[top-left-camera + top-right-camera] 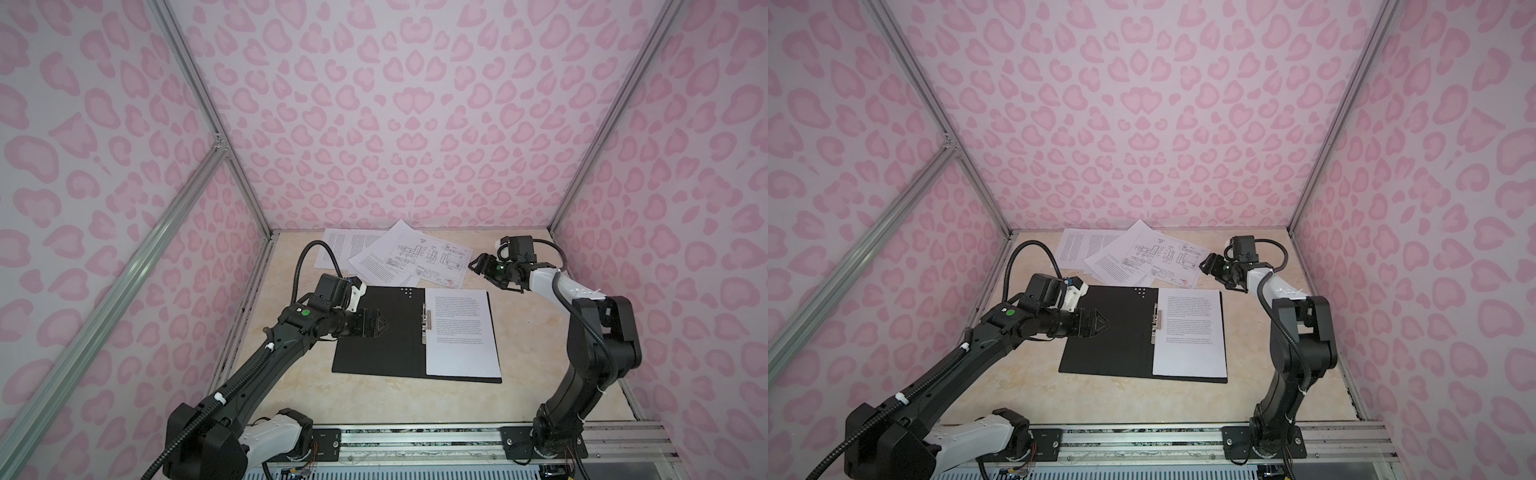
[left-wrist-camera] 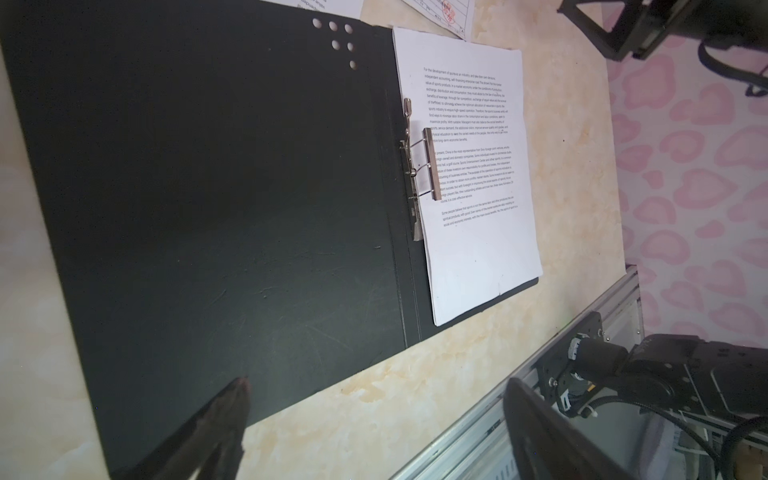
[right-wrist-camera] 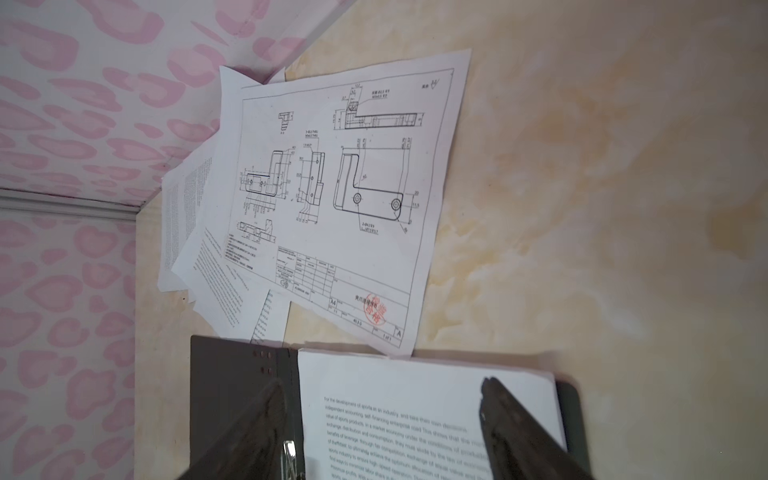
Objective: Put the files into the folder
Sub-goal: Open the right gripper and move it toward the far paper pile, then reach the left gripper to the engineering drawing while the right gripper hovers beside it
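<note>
Pink-spotted walls (image 1: 374, 124), beige table (image 1: 374, 399): left gripper (image 1: 380, 326) and right gripper (image 1: 478, 270) both gape empty — flimsy files (image 1: 415, 257), just above centre frame, likely want a corner pinch.

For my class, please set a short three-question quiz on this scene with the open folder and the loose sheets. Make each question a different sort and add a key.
1. True or false: the folder lies open on the table, black inside facing up.
2. Where is the technical drawing sheet? A) inside the folder; B) on top of the loose sheets beyond the folder, near the back wall; C) off the table.
3. Fill in: the ____ pincer reaches over the folder's bare half.

Key: 1. true; 2. B; 3. left. The left pincer is open and holds nothing.
</note>
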Robot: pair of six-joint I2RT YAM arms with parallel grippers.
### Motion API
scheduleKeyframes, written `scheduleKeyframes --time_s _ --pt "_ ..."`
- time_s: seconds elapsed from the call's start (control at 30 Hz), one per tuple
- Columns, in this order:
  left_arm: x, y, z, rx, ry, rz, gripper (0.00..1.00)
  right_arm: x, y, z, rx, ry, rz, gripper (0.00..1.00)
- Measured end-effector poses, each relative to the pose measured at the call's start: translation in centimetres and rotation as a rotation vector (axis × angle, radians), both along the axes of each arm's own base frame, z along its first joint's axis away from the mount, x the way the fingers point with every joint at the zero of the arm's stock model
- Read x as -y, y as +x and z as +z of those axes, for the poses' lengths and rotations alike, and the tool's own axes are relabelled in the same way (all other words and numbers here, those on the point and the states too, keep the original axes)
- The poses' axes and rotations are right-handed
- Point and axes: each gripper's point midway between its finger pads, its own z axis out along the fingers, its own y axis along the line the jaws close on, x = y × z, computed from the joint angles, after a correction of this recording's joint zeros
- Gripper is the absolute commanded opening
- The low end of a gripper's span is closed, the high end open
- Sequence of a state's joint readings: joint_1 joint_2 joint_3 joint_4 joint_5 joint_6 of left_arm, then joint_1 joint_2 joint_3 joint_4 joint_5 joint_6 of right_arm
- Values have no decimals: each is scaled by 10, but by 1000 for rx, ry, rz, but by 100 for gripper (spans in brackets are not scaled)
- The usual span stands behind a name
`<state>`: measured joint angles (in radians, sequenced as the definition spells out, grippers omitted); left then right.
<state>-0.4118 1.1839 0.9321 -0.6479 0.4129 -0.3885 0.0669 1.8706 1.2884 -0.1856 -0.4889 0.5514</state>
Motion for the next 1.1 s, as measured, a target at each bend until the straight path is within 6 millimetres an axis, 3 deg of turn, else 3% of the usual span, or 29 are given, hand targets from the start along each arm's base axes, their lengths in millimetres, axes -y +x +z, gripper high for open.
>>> scheduleKeyframes --time_s 0.27,0.47,0.6,0.7,0.83,1.0,1.1 --pt "-16 18 -8 -42 -64 64 96 5 89 -14 41 -24 5 75" --pt "-27 33 -7 -72 -161 120 96 10 116 -49 -20 -33 4 75" --pt "-28 42 -9 -87 -198 150 96 9 123 -63 -47 -17 11 75" --pt "-12 55 -6 -115 -208 156 96 3 125 -64 -47 10 17 75" --pt "24 99 4 -107 -240 156 98 -5 123 -65 -49 45 21 75" --pt "66 156 -13 -171 -264 206 98 -19 110 -65 -42 138 29 75" --pt "80 188 -28 -196 -273 253 99 -24 105 -63 -29 192 24 75"
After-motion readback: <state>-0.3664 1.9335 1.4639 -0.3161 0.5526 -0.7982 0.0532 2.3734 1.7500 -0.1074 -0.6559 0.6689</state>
